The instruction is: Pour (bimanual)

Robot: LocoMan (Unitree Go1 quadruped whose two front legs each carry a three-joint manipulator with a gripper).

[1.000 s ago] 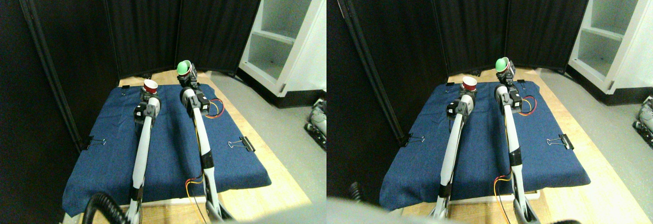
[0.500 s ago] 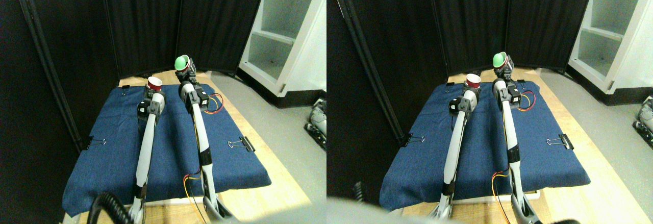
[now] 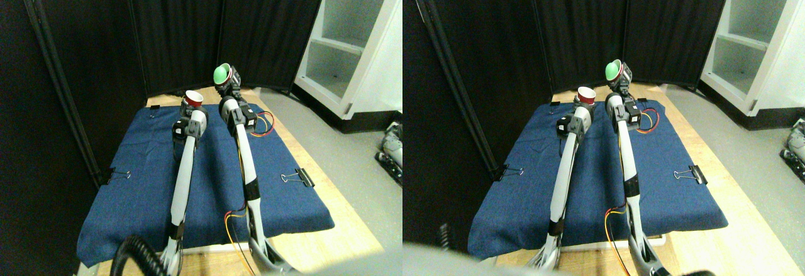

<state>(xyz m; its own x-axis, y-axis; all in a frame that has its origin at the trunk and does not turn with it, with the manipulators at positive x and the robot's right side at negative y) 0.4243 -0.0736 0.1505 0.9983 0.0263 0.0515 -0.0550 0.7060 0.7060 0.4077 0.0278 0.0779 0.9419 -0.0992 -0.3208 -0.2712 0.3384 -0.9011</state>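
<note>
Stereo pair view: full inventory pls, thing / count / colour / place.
red cup: 1, red with white rim, upright at the end of the left manipulator, above the far part of the cloth
green cup: 1, green, tilted toward the red cup, at the end of the right manipulator, higher than the red cup
cloth: 1, dark blue, spread over the board
board: 1, pale wood, on the floor under the cloth
binder clips: at least 3 visible, black, on the cloth's edges
screen: 1, black, behind the board
shelf unit: 1, white, far right
left manipulator: 1, pale
right manipulator: 1, pale, with red and yellow wires
</note>
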